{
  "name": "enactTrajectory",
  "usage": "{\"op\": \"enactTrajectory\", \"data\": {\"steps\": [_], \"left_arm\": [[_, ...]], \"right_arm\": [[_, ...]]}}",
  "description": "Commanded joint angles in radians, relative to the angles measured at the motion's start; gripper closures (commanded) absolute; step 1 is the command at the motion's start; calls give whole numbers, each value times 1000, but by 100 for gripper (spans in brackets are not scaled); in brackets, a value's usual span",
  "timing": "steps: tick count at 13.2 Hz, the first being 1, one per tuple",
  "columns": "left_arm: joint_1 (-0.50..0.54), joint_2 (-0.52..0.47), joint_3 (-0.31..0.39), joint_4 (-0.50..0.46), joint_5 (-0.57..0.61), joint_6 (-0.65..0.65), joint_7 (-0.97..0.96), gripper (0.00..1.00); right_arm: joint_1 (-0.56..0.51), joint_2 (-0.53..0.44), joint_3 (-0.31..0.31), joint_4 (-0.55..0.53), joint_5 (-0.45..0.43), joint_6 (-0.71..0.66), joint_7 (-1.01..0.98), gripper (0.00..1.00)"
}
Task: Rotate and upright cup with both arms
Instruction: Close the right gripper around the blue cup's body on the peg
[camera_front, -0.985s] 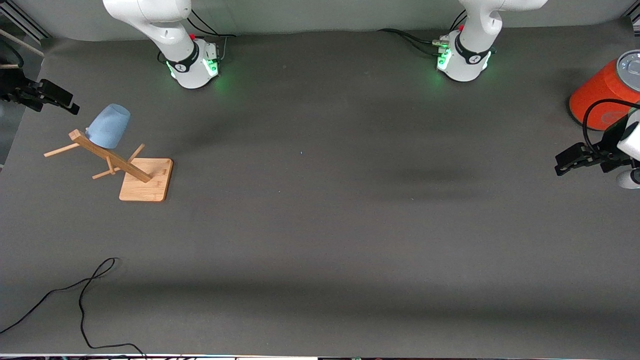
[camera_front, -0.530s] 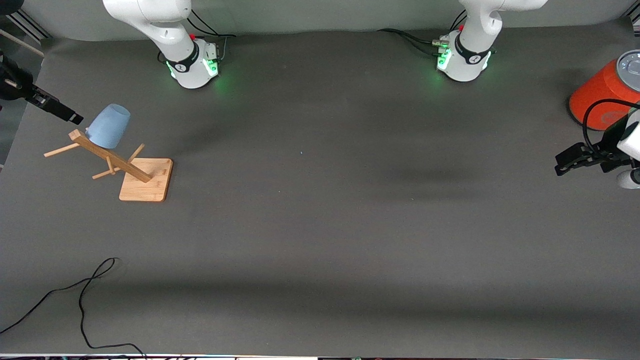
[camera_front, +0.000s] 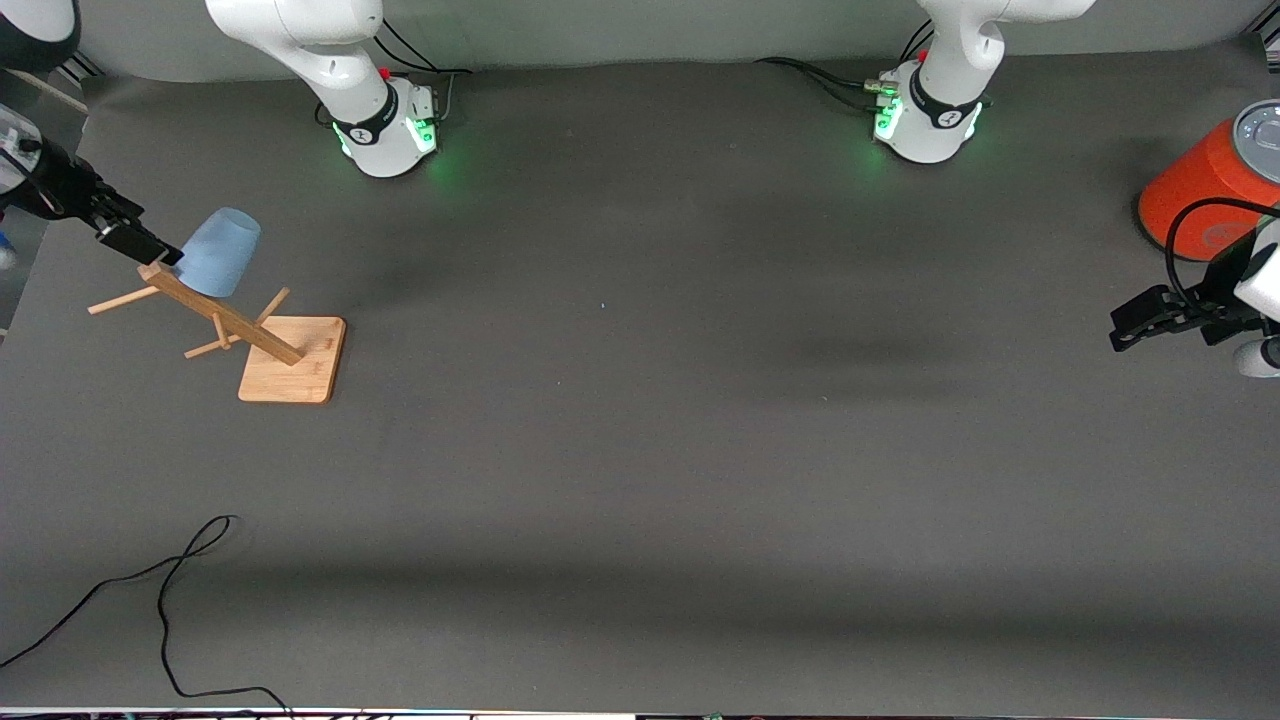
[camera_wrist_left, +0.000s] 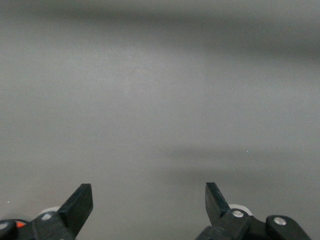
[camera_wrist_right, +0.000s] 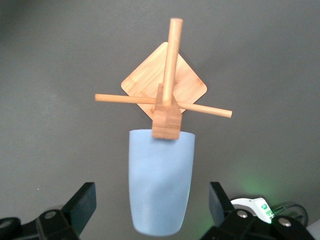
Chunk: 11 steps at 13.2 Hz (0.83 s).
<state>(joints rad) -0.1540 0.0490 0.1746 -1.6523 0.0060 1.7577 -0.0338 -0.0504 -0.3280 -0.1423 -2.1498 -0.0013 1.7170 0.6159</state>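
Note:
The pale-blue cup (camera_front: 220, 252) hangs tilted, mouth down, on a peg of a wooden rack (camera_front: 292, 360) toward the right arm's end of the table. My right gripper (camera_front: 143, 246) is right beside the cup and open. In the right wrist view the cup (camera_wrist_right: 161, 180) lies between the gripper's (camera_wrist_right: 151, 186) spread fingers (camera_wrist_right: 82, 200), with a gap on each side, and the rack's square base (camera_wrist_right: 145, 75) shows above it. My left gripper (camera_front: 1140, 322) waits open over the left arm's end of the table. The left wrist view has only bare grey table between the left gripper's (camera_wrist_left: 148, 186) fingers.
A big orange-red cylinder with a grey top (camera_front: 1210, 185) stands by the left gripper at the table's edge. A black cable (camera_front: 165, 600) lies loose on the table near the front camera. Both arm bases (camera_front: 385, 125) (camera_front: 925, 120) glow green.
The right gripper has come down a little beside the cup on the rack. The left arm and the cup have not moved.

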Motion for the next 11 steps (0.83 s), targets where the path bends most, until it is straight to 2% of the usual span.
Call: {"op": "enactTrajectory", "data": {"steps": [1,6,11], "left_arm": [[2,-12,-1,5,-1,-21,17,0],[2,-11,-1,5,-1,-21,17,0],[1,-8,-1,3,-1,-21,17,0]], "right_arm": [[7,-36,-2,-80,-2,64,28,0],[10,-33,-3,-192,24,170,28,0],[10,-14,-3,-208,24,182,28,0]]}}
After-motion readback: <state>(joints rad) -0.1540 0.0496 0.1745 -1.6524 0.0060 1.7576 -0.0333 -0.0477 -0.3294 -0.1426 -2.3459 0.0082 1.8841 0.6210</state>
